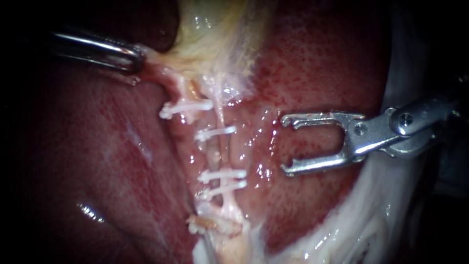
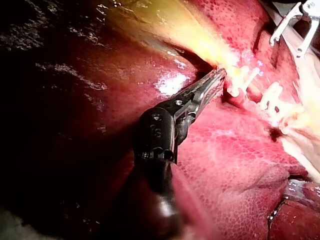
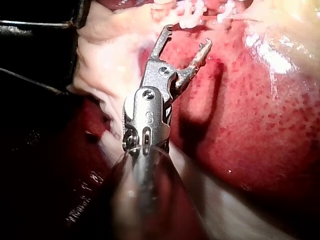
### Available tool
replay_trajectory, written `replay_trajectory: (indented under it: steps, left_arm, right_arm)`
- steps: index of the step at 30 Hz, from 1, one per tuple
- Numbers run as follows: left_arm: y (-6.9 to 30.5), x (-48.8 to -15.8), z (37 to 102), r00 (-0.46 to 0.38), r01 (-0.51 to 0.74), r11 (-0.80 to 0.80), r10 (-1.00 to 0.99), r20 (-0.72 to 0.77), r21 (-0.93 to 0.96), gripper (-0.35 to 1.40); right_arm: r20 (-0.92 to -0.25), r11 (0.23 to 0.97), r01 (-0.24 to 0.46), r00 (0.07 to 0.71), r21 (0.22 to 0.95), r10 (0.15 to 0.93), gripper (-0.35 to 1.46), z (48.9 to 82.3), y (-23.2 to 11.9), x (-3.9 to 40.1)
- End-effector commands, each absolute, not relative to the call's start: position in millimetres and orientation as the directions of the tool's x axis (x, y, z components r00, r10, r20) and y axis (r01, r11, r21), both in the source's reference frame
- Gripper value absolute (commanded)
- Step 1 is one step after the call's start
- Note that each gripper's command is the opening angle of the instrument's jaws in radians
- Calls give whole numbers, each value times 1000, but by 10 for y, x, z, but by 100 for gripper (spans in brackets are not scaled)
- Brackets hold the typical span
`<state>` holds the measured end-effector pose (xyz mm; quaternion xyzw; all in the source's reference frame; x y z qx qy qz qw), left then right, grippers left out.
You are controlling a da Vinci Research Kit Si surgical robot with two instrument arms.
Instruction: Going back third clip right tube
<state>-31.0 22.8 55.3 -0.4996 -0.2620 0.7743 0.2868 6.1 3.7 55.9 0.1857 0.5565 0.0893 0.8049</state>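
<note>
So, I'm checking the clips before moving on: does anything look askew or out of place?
Nothing clearly wrong. Each clip lies across a tube; the top clip tilts slightly, and the lower two clips almost touch. The right instrument is open, empty, clear of them.

Lighting: the endoscope view is lit from the camera side, bright at centre and falling to black at both side edges.

Endoscope: the wet liver [image 1: 317, 73] carries scattered specular spots, the white clips [image 1: 222, 174] are close to burn-out, and hard glare runs along the left instrument [image 1: 138, 57] and right instrument [image 1: 286, 145]. Left wrist view: one bright patch on the liver just beside the left instrument; tissue on its side away from the clips is in deep shadow. Right wrist view: the right instrument throws a dark shadow on the liver beside it, with a glare streak further ahead.
</note>
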Motion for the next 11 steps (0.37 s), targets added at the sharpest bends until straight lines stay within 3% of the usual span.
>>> replay_trajectory:
  steps: [1, 11]
  left_arm:
    - [229, -310, 556, -341, -181, -698, 705, -622, -692, -35]
    - [236, -302, 550, -341, -174, -695, 707, -619, -698, -35]
  right_arm:
    - [-863, 915, 63, 365, 398, 350, 50, 559, 37, 61]
    - [-863, 914, 69, 363, 400, 350, 50, 558, 36, 62]
